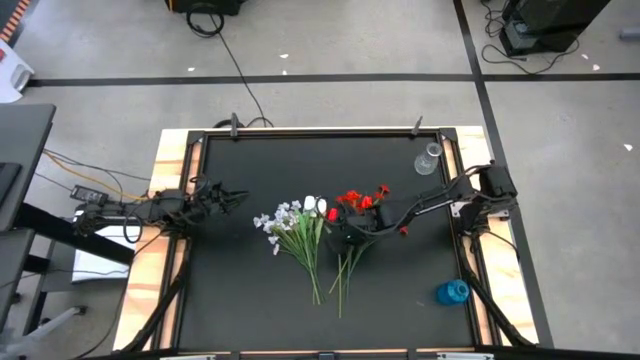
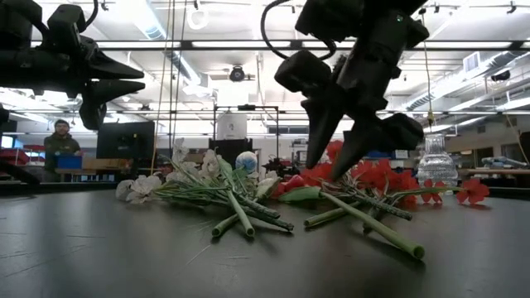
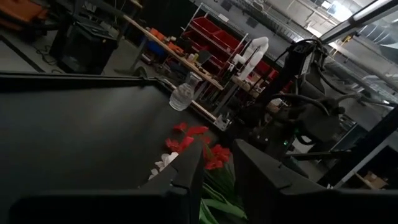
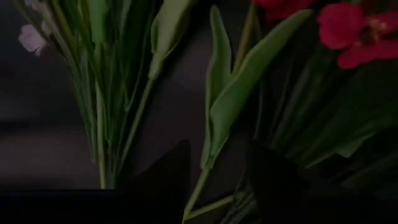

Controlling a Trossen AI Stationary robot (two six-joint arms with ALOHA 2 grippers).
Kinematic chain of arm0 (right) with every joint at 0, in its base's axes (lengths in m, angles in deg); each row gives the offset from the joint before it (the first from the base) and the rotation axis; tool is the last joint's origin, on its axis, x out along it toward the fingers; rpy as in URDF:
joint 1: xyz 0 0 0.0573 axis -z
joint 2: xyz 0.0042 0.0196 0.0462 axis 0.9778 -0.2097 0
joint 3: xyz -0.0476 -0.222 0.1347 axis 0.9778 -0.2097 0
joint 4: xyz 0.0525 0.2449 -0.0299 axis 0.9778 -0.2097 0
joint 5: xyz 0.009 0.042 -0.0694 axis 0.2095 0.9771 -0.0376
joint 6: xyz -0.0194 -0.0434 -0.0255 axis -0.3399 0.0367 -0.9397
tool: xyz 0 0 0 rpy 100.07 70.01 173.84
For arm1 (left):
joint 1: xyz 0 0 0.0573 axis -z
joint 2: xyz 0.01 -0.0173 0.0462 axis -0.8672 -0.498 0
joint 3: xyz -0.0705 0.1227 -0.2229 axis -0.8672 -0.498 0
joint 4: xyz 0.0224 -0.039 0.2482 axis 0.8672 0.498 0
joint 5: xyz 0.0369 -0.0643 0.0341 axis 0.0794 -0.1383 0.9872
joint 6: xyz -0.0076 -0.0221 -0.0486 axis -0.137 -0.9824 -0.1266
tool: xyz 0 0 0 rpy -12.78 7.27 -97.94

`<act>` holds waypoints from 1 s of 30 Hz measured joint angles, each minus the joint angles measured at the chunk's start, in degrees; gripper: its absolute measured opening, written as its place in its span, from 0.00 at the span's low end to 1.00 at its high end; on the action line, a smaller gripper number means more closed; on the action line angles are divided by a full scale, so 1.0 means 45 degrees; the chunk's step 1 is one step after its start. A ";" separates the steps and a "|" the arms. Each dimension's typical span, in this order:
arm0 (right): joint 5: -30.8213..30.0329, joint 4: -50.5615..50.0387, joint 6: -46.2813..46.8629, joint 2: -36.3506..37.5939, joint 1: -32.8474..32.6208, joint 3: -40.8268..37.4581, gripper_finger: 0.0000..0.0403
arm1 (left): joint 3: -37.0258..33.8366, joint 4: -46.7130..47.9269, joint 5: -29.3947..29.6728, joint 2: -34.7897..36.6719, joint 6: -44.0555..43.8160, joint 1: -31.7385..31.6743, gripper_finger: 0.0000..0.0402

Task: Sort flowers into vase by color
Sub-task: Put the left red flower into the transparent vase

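The black table (image 1: 250,290) fills the middle of the scene, wooden rails running down both its long sides. Over it, the right arm reaches in from its edge, and the right gripper (image 1: 347,236) is down low among the flowers, fingers pointing at the tabletop. In the low view its two dark fingers (image 2: 323,128) stand apart, straddling the red blooms with a clear gap between them, and nothing is clamped. From the wrist camera a leafy green stalk (image 4: 214,134) runs right up through that gap, with neither finger visibly pressing on it.

The left arm waits well off to that gripper's far side, raised above the table. The left gripper (image 1: 238,198) points toward the flowers, its fingers partly apart and holding nothing.

Now the flowers. The red flowers (image 1: 362,200) lie just beyond the right gripper's fingertips, stalks trailing back underneath it. The white and pale-blue flowers (image 1: 287,217) lie just beside the gripper on the side toward the left arm, fanned out flat, their stalks crossing near the red bunch's stalks.

Smaller things: a clear glass vase (image 1: 430,158) stands upright well behind the right gripper near the table's far corner, and a blue vase (image 1: 452,292) sits near the corner by the right arm's base, well apart from the bunches.
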 joint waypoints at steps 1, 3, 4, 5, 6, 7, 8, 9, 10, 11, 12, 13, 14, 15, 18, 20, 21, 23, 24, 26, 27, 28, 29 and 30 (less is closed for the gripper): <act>0.0043 0.0135 -0.0026 0.0000 0.0006 0.0000 0.41 | 0.0000 0.0000 0.0001 0.0000 0.0008 0.0000 0.24; 0.0002 0.0273 -0.0044 -0.0165 -0.0011 0.0018 0.41 | 0.0000 0.0000 0.0046 0.0000 0.0023 0.0000 0.24; 0.0010 0.0357 -0.0048 -0.0341 -0.0029 0.0029 0.41 | 0.0000 -0.0005 0.0062 0.0000 0.0092 0.0000 0.24; 0.0115 0.0347 -0.0087 -0.0542 -0.0034 0.0023 0.41 | 0.0000 0.0000 0.0087 0.0000 0.0214 0.0000 0.24; 0.0289 0.0336 -0.0157 -0.0830 -0.0034 0.0003 0.41 | 0.0000 -0.0005 0.0102 -0.0003 0.0271 0.0000 0.24; 0.0444 0.0434 -0.0196 -0.1044 -0.0034 0.0001 0.41 | 0.0000 -0.0009 0.0120 -0.0009 0.0280 0.0000 0.24; 0.0583 0.0516 -0.0176 -0.1172 -0.0032 0.0019 0.41 | 0.0000 -0.0010 0.0121 -0.0018 0.0280 0.0000 0.24; 0.0634 0.0590 -0.0084 -0.1319 -0.0026 0.0048 0.41 | 0.0000 -0.0010 0.0127 -0.0055 0.0272 0.0000 0.24; 0.0636 0.0610 0.0001 -0.1384 -0.0004 0.0086 0.41 | 0.0000 -0.0015 0.0153 -0.0125 0.0270 0.0000 0.24; 0.0624 0.0611 0.0019 -0.1384 0.0010 0.0053 0.41 | 0.0000 -0.0013 0.0151 -0.0163 0.0264 0.0000 0.24; 0.0576 0.0678 0.0038 -0.1514 0.0020 0.0077 0.41 | 0.0000 -0.0015 0.0154 -0.0196 0.0208 0.0000 0.24; 0.0570 0.0755 0.0022 -0.1494 0.0063 0.0053 0.40 | 0.0000 -0.0015 0.0155 -0.0268 0.0166 0.0000 0.24; 0.0592 0.0805 -0.0057 -0.1443 0.0093 0.0047 0.40 | 0.0000 -0.0015 0.0153 -0.0287 0.0118 0.0000 0.24; 0.0617 0.0854 -0.0160 -0.1443 0.0123 0.0040 0.39 | 0.0000 -0.0015 0.0151 -0.0360 0.0105 0.0000 0.24; 0.0670 0.0939 -0.0422 -0.1461 0.0222 0.0022 0.32 | 0.0000 -0.0012 0.0153 -0.0512 0.0100 0.0000 0.24; 0.0525 0.1019 -0.0757 -0.1555 0.0289 0.0019 0.26 | 0.0000 -0.0015 0.0162 -0.0592 0.0100 0.0000 0.24; 0.0463 0.1107 -0.0933 -0.1601 0.0351 0.0019 0.22 | 0.0000 -0.0010 0.0161 -0.0608 0.0104 0.0000 0.24; 0.0534 0.1192 -0.1057 -0.1626 0.0508 0.0019 0.14 | 0.0000 -0.0029 0.0181 -0.0647 0.0105 0.0000 0.24; 0.0575 0.1263 -0.1150 -0.1632 0.0573 0.0016 0.10 | 0.0000 -0.0034 0.0190 -0.0653 0.0105 0.0000 0.24; 0.0511 0.1414 -0.1417 -0.1570 0.0631 0.0008 0.04 | 0.0002 -0.0034 0.0194 -0.0665 0.0105 0.0000 0.24; 0.0451 0.1435 -0.1538 -0.1511 0.0641 -0.0002 0.03 | 0.0000 -0.0037 0.0197 -0.0661 0.0100 0.0000 0.24; 0.0309 0.1465 -0.1586 -0.1457 0.0647 -0.0016 0.03 | 0.0001 -0.0039 0.0199 -0.0661 0.0084 0.0000 0.24; 0.0116 0.1491 -0.1594 -0.1390 0.0659 -0.0019 0.04 | 0.0000 -0.0041 0.0199 -0.0661 0.0033 0.0000 0.24; -0.0038 0.1445 -0.1593 -0.1291 0.0682 -0.0020 0.05 | 0.0003 -0.0044 0.0199 -0.0665 -0.0028 0.0000 0.24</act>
